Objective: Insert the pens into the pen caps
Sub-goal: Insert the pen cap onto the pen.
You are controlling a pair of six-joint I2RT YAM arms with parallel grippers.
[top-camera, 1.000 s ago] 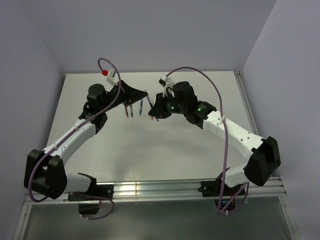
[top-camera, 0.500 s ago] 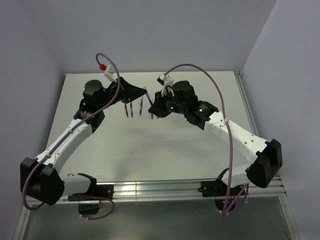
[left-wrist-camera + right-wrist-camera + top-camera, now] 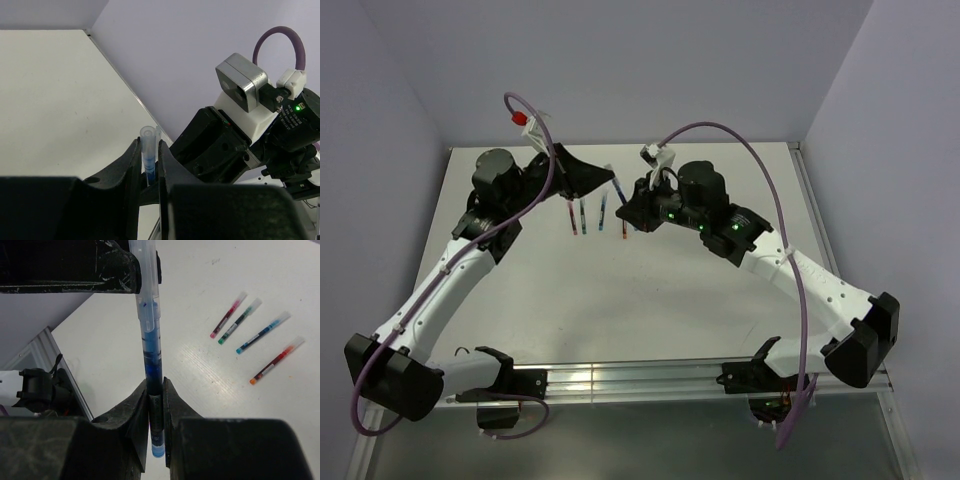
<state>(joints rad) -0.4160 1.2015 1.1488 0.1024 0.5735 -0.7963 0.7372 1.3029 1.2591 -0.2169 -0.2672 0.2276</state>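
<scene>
Pale lavender walls (image 3: 620, 60) close in a white table (image 3: 650, 300) on three sides. The left arm (image 3: 440, 285) and the right arm (image 3: 800, 275) reach from their bases at the near edge and meet above the far middle of the table, each trailing a purple cable (image 3: 760, 170).

The left gripper (image 3: 148, 150) and the right gripper (image 3: 156, 405) face each other just apart, and both are clamped narrowly on the same blue pen (image 3: 151, 345), which is lifted off the table between them. The right fingers (image 3: 137, 415) pinch the pen's dark lower end, with its blue tip showing just below them. The left fingers (image 3: 131, 170) pinch the clear opposite end, which pokes a little way past them. Whether that clear end is a cap already seated or part of the body cannot be told.

Below the grippers, four more pens lie side by side on the table, roughly parallel and apart from one another: a pink pen (image 3: 228, 315), a green pen (image 3: 240, 321), a second blue pen (image 3: 263, 332) and a red pen (image 3: 277, 360). Each has a clear end.
</scene>
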